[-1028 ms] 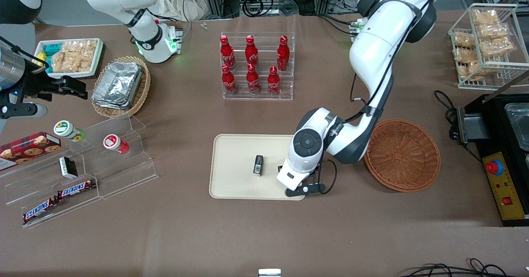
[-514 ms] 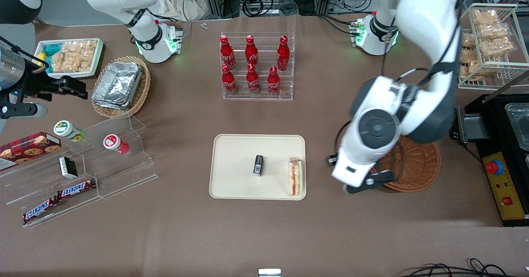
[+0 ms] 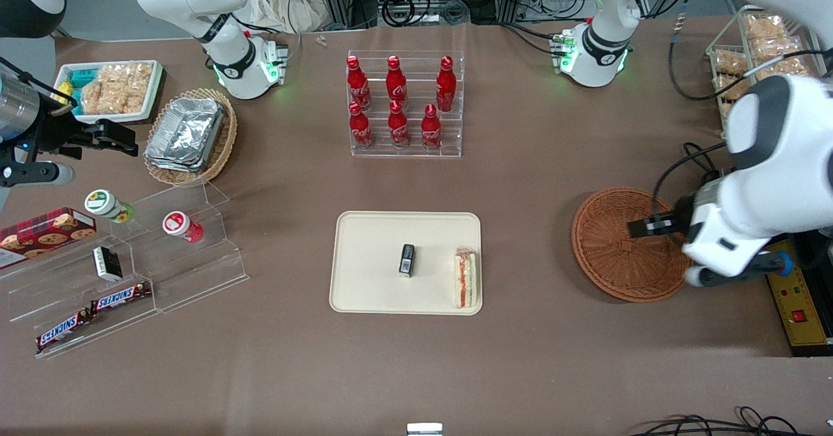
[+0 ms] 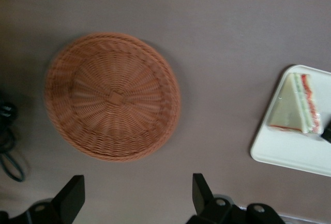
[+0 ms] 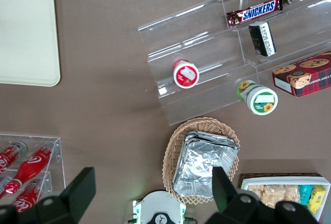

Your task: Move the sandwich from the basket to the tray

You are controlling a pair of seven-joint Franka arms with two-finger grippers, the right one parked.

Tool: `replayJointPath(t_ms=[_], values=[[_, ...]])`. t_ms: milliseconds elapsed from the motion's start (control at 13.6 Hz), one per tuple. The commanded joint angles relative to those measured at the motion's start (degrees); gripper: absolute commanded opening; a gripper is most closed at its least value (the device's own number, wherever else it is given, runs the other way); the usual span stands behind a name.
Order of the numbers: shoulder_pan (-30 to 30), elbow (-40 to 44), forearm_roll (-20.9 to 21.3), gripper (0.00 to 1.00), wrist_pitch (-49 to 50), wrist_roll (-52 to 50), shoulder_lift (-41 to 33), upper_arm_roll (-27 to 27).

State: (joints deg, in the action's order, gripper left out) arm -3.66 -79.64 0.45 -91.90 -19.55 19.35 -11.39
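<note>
Sandwich (image 3: 465, 278) lies on tray (image 3: 371, 293) beside a small black item (image 3: 407, 259). My pincer (image 4: 135, 195) hangs above basket (image 3: 608, 263), fingers wide apart, holding nothing.

Brown surface (image 3: 416, 371). Farthest from the front camera, six red bottles (image 3: 397, 104) upright in a clear tiered rack (image 3: 407, 151). Toward the parked arm's end: foil containers (image 3: 185, 131) stacked in a tan wicker basket (image 3: 224, 146), beside a white tray of snack bags (image 3: 110, 88); nearer, a clear stepped shelf (image 3: 195, 273) with two Snickers bars (image 3: 120, 297), a cookie box (image 3: 45, 229), a green-lidded cup (image 3: 107, 205) and a red-lidded cup (image 3: 181, 225). Toward the working arm's end, a white wire rack (image 3: 774, 107) of bagged snacks.
</note>
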Motion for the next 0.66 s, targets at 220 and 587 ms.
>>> replayJointPath(t_ms=[220, 587], values=[[-3.72, -25.91, 2.34, 0.99, -15.93, 4.17, -17.41, -0.65], [-3.19, -13.38, 5.88, 1.00, -8.22, 5.12, -9.61, -1.00]])
